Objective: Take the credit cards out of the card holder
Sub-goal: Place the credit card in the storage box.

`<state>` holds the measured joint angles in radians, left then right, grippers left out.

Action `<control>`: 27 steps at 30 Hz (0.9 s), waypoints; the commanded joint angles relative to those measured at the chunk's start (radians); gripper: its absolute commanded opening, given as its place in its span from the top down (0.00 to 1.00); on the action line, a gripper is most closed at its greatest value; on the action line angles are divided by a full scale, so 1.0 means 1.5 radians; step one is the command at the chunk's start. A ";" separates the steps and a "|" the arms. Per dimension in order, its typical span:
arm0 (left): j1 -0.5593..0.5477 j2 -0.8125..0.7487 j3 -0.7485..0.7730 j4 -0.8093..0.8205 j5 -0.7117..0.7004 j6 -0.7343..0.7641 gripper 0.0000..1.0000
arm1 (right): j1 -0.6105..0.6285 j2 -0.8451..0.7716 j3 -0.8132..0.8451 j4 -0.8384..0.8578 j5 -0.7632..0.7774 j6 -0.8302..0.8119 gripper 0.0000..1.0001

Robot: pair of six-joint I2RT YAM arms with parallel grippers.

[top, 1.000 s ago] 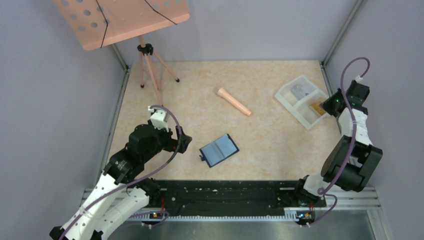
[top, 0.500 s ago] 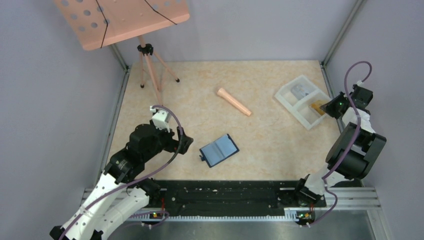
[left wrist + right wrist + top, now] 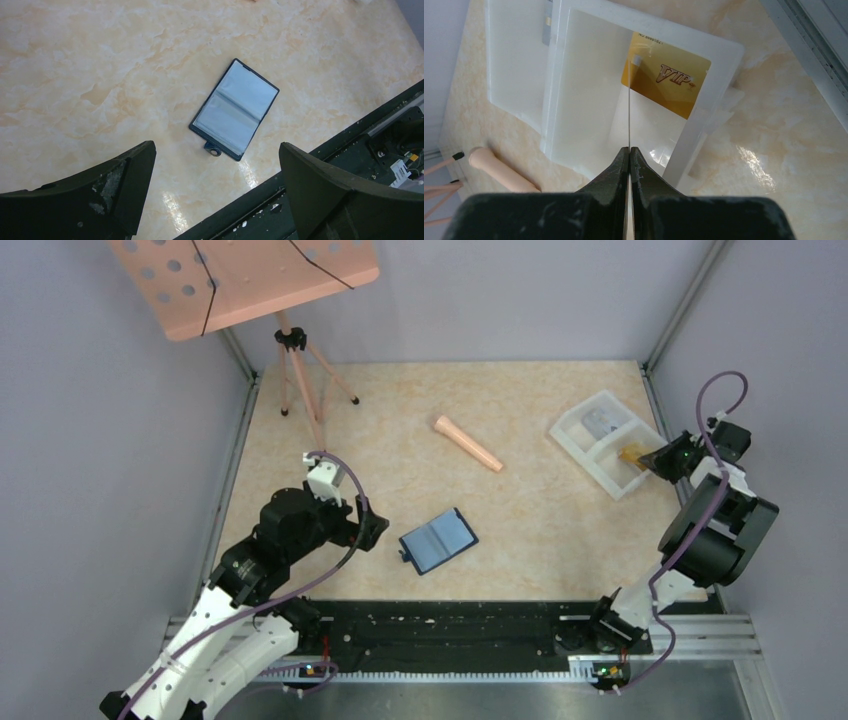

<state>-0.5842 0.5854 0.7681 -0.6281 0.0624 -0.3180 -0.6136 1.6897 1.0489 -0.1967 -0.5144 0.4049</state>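
Left gripper (image 3: 216, 146) hangs well above the table (image 3: 100, 75), its two matte black, scuffed fingers spread wide with nothing between them. Right there in my left wrist view is the card holder (image 3: 234, 116): a small navy folder lying open and flat on the glossy, marbled beige surface. Its pale blue pockets face up, there's a crease down the middle and a short tab with a snap at one edge. I see no card showing in those pockets.

Over to the right gripper (image 3: 629, 149): jaws pressed together, pinching what looks to me like a pale card (image 3: 629, 110). It is seen edge-on as a hair-thin straight line running out from the fingertips over the tray (image 3: 584, 100). That tray is white, translucent plastic with two rectangular compartments, sitting at the table's far right. In the nearer compartment a shiny gold card (image 3: 669, 82) with "VIP" lettering leans against the corner. In the other one the overhead view shows a grey card (image 3: 600, 424).

A smooth pink tapered peg (image 3: 467, 443) lies mid-table, well apart from everything.
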 commanded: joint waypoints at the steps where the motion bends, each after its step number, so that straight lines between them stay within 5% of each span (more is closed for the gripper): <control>1: 0.001 -0.002 -0.007 0.041 0.009 0.007 0.01 | -0.010 0.008 0.037 0.042 -0.022 0.007 1.00; 27: 0.001 -0.004 -0.009 0.043 0.007 0.008 0.01 | -0.021 0.056 0.067 0.065 -0.037 0.047 1.00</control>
<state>-0.5842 0.5850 0.7624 -0.6228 0.0635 -0.3180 -0.6334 1.7550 1.0962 -0.1234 -0.5598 0.4683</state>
